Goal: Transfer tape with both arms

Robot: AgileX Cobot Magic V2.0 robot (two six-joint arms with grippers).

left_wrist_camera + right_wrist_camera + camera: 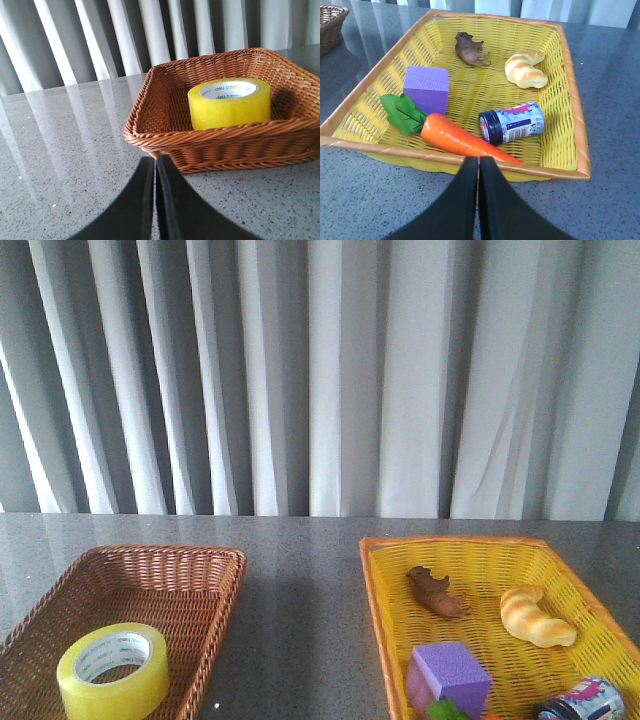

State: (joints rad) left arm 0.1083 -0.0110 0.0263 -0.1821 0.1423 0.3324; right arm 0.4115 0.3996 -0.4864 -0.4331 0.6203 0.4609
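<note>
Tape point(229, 102) flat in brown basket point(165, 97): light, rigid, slick; pinch wall through core. Left tool point(154, 172), right tool point(479, 172) closed, empty.

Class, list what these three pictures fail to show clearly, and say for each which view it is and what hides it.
1. Front view: both arms lie outside the frame.
2. Front view: the carrot and jar in the yellow basket are cut off by the bottom edge.
3. Left wrist view: the tape has its lower part hidden behind the brown basket wall.
4. Right wrist view: the jar's label print is too small to read.
</note>
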